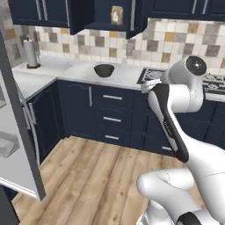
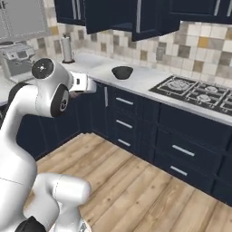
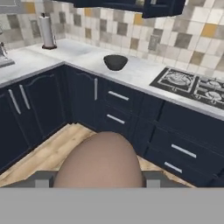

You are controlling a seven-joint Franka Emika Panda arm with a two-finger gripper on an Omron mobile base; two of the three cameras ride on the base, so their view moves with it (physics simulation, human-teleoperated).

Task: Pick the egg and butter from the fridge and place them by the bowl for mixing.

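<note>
Arm in left base view: folded elbow-up, upper link rising from the lower right, wrist joint high beside the hob point(image 1: 215, 82), hand end pointing left toward the counter point(image 1: 66, 70); jaws hidden behind the wrist there; bowl point(image 1: 104, 70) sits on the counter mid-depth, left of the hob, well apart from the arm; paper towel roll point(image 1: 30, 52) upright at the far left corner of the counter; fridge point(image 1: 19, 145) door open along the left edge, grey shelf bin visible inside.

Right base view: arm rises from the lower left, shoulder joint large in the foreground, forearm stub pointing right toward the counter edge; fingertips not visible; bowl point(image 2: 122, 72) on the counter between the towel roll point(image 2: 67, 49) and the hob point(image 2: 195, 93); drawers point(image 2: 124, 122) below it shut.

Hand view: camera looks slightly downward across the kitchen at the counter run; gripper point(image 3: 99, 177) grasping the egg point(image 3: 99, 162), a tan rounded shape seated between both fingers point(image 3: 42, 179) at the bottom; bowl point(image 3: 115, 62) ahead, well apart from the egg, near the counter's front edge; butter not visible to me.
</note>
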